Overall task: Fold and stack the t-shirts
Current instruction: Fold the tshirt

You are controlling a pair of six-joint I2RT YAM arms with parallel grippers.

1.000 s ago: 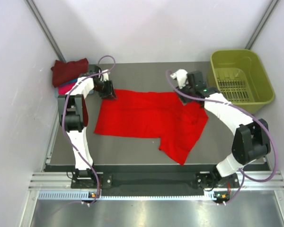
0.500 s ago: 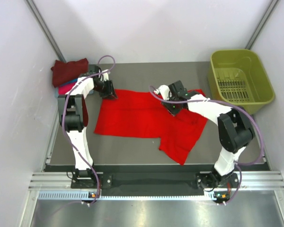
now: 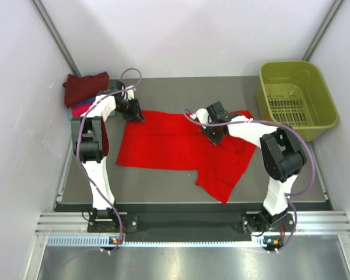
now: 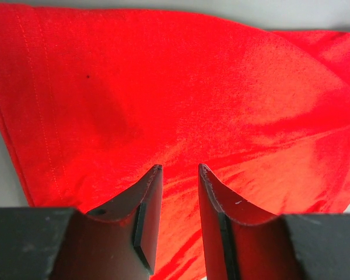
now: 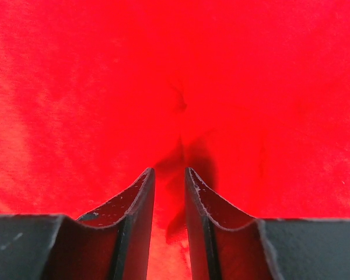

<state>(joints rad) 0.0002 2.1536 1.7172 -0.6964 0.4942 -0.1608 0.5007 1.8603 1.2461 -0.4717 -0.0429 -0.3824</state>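
Observation:
A bright red t-shirt (image 3: 175,146) lies spread flat on the grey table (image 3: 181,90), one sleeve hanging toward the near edge. My left gripper (image 3: 135,116) sits at the shirt's far left corner. In the left wrist view its jaws (image 4: 179,168) are nearly closed with red cloth (image 4: 163,87) between them. My right gripper (image 3: 214,135) rests on the shirt's far right part. In the right wrist view its jaws (image 5: 169,170) are narrow, with a dark fold of red cloth (image 5: 181,105) between them. A folded maroon shirt (image 3: 84,87) tops a stack at the far left, with a magenta one (image 3: 80,109) under it.
An olive-green plastic basket (image 3: 286,64) stands at the far right of the table, beside the right arm. White walls close in on the left, far and right sides. The stack sits on the table's far left corner.
My right gripper has moved left and nearer, from the shirt's far right edge by the basket onto the shirt's body. The left gripper has stayed at the far left corner.

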